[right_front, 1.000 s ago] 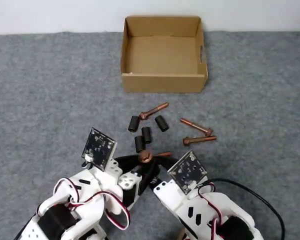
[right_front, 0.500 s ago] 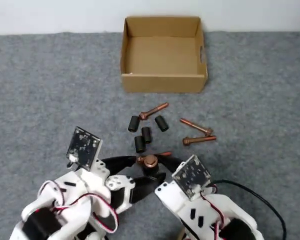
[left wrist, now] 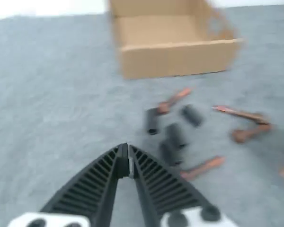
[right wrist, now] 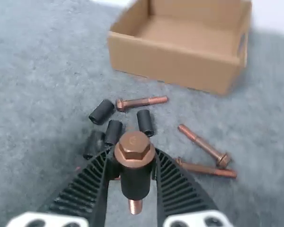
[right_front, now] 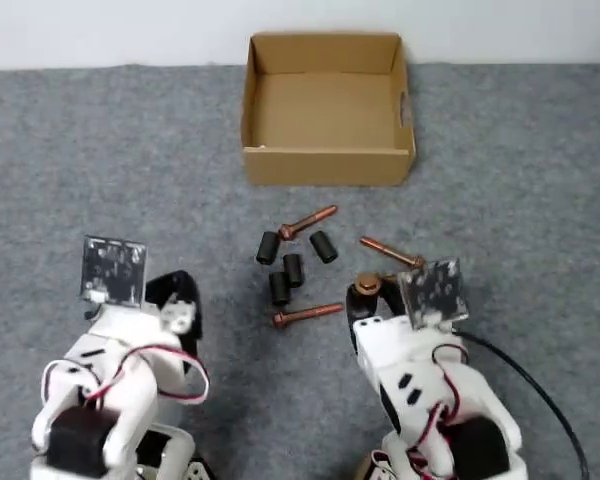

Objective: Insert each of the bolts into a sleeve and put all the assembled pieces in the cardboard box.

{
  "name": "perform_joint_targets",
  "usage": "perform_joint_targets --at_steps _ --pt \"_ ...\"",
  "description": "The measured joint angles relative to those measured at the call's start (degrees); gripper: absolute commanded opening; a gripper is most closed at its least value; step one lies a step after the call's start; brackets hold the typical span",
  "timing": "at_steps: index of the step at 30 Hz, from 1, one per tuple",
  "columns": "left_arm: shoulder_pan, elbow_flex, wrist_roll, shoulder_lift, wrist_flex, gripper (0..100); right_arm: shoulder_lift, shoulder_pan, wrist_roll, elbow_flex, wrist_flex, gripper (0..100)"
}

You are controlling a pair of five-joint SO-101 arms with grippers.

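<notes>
Presently the right gripper point(right wrist: 134, 155) is clamped on a sleeve point(right wrist: 135, 178) with a bolt point(right wrist: 134, 145) through it, head up. The left gripper point(left wrist: 125, 155) is closed on nothing, at 9 o'clock from the loose sleeves point(right_front: 293, 269) and bolts point(right_front: 307, 315) lying on the desk point(right_front: 100, 150). The box point(right_front: 325, 165) sits at their 12 o'clock, well apart.

One cardboard box point(right_front: 325, 166); in front of it, four loose bolts point(right_front: 308, 221), four loose black sleeves point(right_front: 293, 268), and one assembled piece point(right wrist: 135, 170), a fifth bolt inside a fifth sleeve.
</notes>
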Motion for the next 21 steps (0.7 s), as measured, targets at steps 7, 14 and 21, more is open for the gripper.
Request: perform_joint_targets --at_steps 7,14,21 --pt "-8.3 13.9 -0.3 0.4 -12.2 0 23.8 3.7 -6.9 -16.1 -2.7 0.9" --pt "-8.7 26.3 -0.3 0.4 -23.4 0 47.3 4.7 -7.2 -30.0 -15.0 0.9" --pt "-8.7 36.8 -0.5 0.4 -33.6 0 68.1 4.7 -7.2 -39.6 -29.4 0.9"
